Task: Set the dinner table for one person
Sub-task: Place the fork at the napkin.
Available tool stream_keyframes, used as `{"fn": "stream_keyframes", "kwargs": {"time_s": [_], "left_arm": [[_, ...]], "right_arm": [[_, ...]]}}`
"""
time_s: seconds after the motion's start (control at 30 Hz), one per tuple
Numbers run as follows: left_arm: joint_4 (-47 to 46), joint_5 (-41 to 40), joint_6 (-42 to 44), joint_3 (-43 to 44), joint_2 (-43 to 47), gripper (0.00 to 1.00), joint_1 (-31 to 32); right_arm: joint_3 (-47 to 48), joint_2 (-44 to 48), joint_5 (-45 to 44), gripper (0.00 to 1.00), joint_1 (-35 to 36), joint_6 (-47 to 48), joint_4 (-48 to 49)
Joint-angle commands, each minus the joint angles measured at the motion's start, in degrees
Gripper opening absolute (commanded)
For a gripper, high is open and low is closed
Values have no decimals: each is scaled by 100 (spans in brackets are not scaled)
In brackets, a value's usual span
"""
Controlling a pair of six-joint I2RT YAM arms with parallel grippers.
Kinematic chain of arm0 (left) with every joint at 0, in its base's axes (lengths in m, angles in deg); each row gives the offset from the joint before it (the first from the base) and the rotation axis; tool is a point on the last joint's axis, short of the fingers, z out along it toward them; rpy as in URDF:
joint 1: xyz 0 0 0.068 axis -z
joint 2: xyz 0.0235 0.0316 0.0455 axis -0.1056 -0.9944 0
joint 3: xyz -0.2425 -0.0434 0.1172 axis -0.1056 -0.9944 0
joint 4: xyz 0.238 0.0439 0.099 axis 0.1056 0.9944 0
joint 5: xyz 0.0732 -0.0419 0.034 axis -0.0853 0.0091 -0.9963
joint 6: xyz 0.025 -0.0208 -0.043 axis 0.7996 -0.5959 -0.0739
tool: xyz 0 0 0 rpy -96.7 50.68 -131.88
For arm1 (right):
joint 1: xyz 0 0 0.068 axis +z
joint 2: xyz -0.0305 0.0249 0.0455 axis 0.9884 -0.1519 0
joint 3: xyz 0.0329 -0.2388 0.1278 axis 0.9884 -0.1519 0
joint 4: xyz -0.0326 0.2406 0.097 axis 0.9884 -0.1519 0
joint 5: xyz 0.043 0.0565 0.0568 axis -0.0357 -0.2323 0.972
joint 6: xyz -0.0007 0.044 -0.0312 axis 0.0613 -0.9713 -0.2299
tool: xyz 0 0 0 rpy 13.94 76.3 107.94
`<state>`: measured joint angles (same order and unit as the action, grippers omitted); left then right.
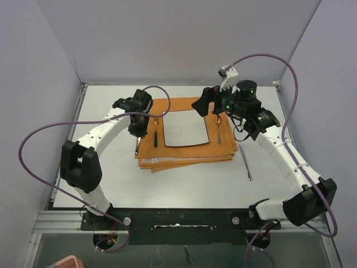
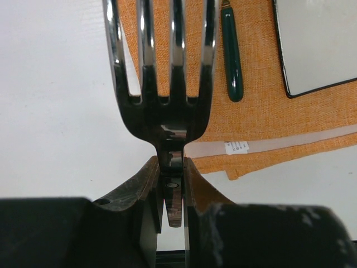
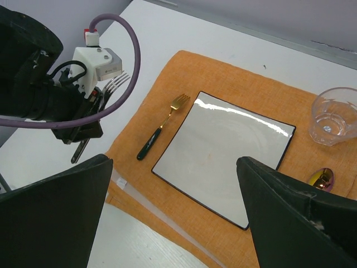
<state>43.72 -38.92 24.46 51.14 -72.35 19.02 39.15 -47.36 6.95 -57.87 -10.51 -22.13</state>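
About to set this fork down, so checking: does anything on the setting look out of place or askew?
Two things. The knife lies on the bare dinner table, off the orange placemat, right of the spoon. The placemat's folded layers fan out at its near edge, with a white tag showing. Nothing looks spilled.

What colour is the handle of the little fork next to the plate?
Dark green. The handle shows best in the left wrist view.
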Motion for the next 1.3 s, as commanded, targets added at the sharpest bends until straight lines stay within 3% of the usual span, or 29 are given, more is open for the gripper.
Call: {"fn": "stream_keyframes", "kwargs": {"time_s": [0.0, 0.2, 0.63, 1.27], "left_arm": [[-904, -76, -276, -372, 284, 0, -25], [-1885, 105, -579, -732, 19, 0, -13], [-2136, 61, -691, 95, -957, 0, -58], [-2703, 85, -710, -331, -1219, 0, -275]], "right_arm": [[170, -36, -86, 100, 75, 110, 165], [189, -83, -50, 99, 138, 145, 151], [49, -15, -160, 99, 154, 275, 69], [80, -44, -279, 99, 142, 411, -41]]}}
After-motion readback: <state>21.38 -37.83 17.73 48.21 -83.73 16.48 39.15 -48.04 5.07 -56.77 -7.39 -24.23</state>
